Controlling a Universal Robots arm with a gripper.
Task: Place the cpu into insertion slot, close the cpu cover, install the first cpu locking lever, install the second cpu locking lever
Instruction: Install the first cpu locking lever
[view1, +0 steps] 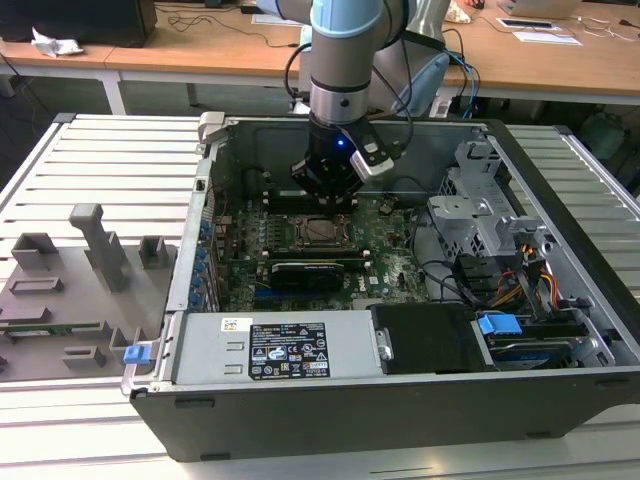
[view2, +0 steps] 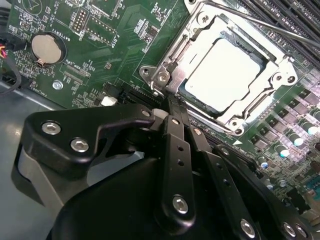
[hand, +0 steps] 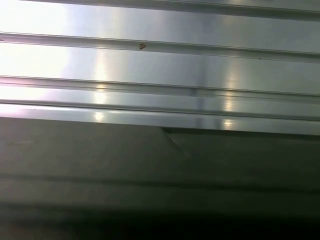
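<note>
The cpu (view2: 225, 75), pale silver and square, lies flat in the insertion slot (view2: 156, 75) on the green motherboard (view2: 120, 30). The silvery cpu cover (view2: 280, 70) lies folded down around it, with the chip showing through its window. A thin metal lever rod (view2: 265, 25) runs along one side of the socket. My gripper (view2: 172, 107) is shut, its black fingers pressed together with the tips just off a corner of the socket rim; I see nothing between them. In the exterior view the gripper (view1: 325, 192) hangs just above the cpu (view1: 322, 231) inside the open computer case.
Case walls (view1: 300, 400) surround the board. A long black expansion card (view1: 305, 272) lies just in front of the socket, and a drive cage and cables (view1: 500, 260) are on the exterior view's right. A grey fixture tray (view1: 70, 290) sits on the ribbed table (hand: 150, 65).
</note>
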